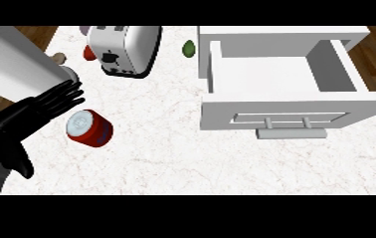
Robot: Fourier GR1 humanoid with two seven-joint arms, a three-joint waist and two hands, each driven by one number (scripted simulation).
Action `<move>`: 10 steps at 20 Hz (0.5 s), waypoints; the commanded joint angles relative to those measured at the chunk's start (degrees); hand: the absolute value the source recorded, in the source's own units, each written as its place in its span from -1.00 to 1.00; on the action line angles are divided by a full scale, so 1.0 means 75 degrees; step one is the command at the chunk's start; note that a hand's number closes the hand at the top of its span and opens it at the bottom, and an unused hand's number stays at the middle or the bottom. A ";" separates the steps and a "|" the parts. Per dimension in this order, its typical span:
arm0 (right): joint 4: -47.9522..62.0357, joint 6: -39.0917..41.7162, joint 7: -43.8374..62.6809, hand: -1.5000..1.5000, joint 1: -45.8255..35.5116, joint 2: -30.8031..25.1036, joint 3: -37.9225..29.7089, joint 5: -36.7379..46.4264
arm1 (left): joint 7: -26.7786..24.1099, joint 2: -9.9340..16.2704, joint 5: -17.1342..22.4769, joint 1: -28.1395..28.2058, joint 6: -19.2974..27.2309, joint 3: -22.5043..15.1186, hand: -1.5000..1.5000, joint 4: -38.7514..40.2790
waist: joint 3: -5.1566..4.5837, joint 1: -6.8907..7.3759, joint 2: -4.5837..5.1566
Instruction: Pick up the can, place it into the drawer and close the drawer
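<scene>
- Can sits on the white marbled counter, lower left area. It's red with a pale silvery top and looks tilted, top facing up and to the left.
- Left hand is just beside the can on its upper left, fingers straight and a bit spread, not wrapped round anything. Can't tell if the fingertips actually touch the can.
- Drawer is pulled open on the right side, white, nothing visible inside, handle on the front panel facing the lower edge. It's well apart from the can.
- Toaster stands near the top, between the hand and the drawer.
- Small green thing lies just left of the drawer's back corner.
- Right hand doesn't show anywhere.
</scene>
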 commanded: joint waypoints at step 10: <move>0.0625 0.0549 0.0099 -1.00 -0.0355 -0.0350 -0.0819 -0.0599 | -0.3576 -0.0164 -0.3465 -0.0677 0.0190 0.0163 -1.00 0.2870 | -0.0014 -0.0116 0.0048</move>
